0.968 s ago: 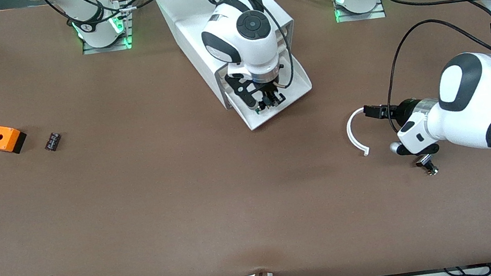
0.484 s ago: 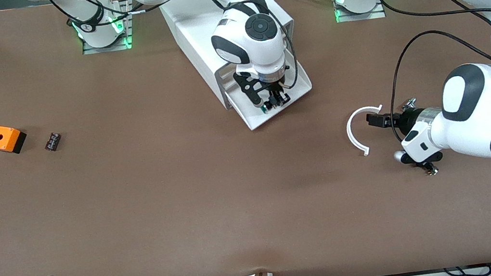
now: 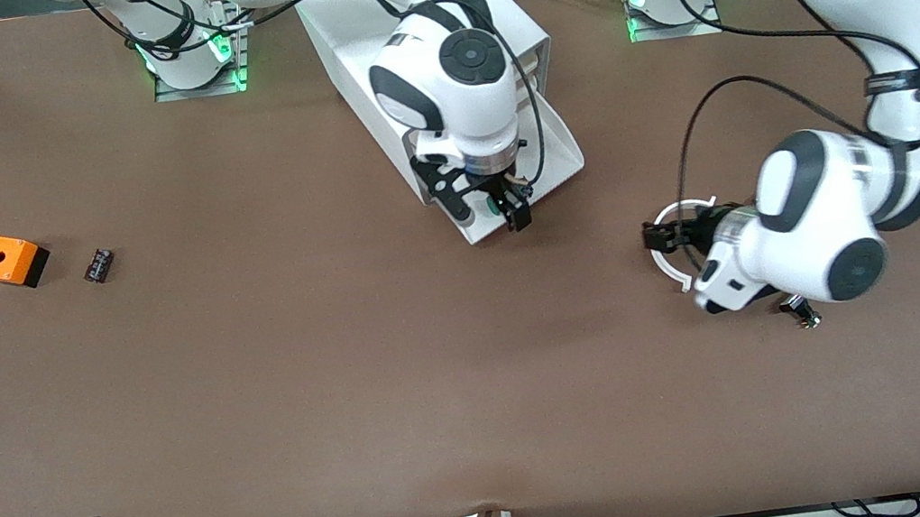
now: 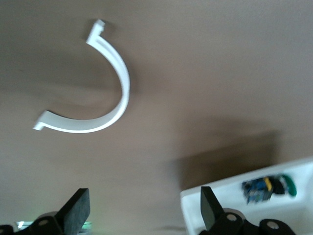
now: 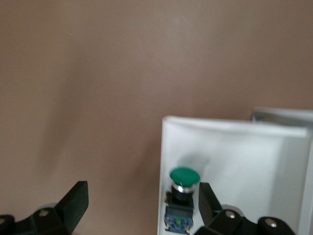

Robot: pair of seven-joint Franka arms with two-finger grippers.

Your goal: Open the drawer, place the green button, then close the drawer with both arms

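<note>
The green-capped, black-bodied button (image 5: 184,198) lay in the open lowest white drawer (image 3: 558,154); both tools, right (image 3: 504,208) above it and left (image 3: 665,237), gaped wide, so closing wanted a square push.

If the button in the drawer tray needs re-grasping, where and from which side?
Probably from above, jaws across the black body next to the green cap. The button lies on its side in the drawer, close to a tray wall, so a sideways approach looks blocked. The right gripper is open over the tray. The left gripper, open too, is over the white arc.
</note>
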